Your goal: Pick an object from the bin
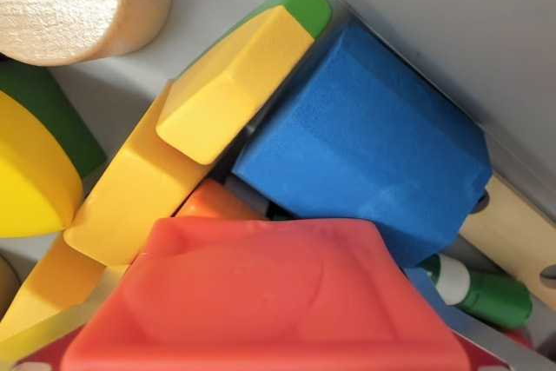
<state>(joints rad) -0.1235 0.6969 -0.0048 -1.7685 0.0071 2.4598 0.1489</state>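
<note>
Close below our wrist camera, we are seeing a red block point(261, 301) lying nearest, a blue foam block point(365, 162) resting against the bin wall point(452, 32), and a yellow wedge point(230, 84) overlapping it; our end effector is partly in view.

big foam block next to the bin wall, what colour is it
Blue; the foam block shows clearly in the wrist view.
</note>
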